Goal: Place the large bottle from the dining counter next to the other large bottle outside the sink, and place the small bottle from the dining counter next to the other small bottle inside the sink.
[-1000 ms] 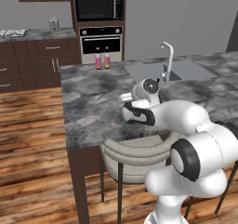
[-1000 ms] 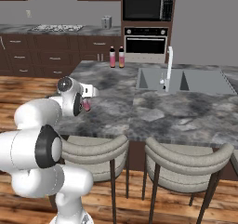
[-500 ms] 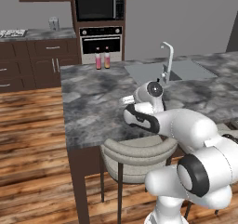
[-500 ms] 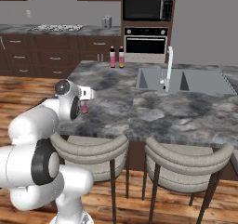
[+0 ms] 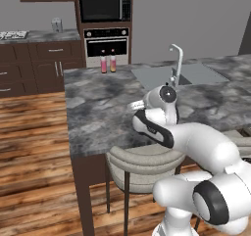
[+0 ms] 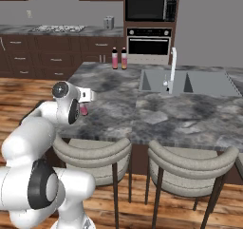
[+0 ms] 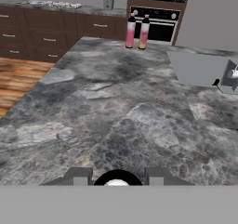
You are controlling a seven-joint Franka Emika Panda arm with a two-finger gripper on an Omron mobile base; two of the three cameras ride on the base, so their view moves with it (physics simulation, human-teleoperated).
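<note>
Your gripper [image 6: 84, 110] hangs over the near left edge of the dark grey marbled stone counter [image 5: 103, 107]. The jaws are closed on the tiny pink bottle with a dark cap [image 6: 83, 110], seen from above as a dark round cap [image 7: 117, 180] between the fingertips. Two tall pink bottles [image 7: 137, 32] stand side by side at the counter's far edge. The grey recessed two-basin sink [image 6: 204, 83] lies well to the right, its arched silver faucet [image 6: 172, 67] upright.

We are in a home kitchen. We see a built-in oven [image 6: 149, 45] under a microwave [image 6: 149, 6], a marbled island counter [image 6: 156, 114] with a sink [image 6: 190, 82], and stools [image 6: 92, 157].
</note>
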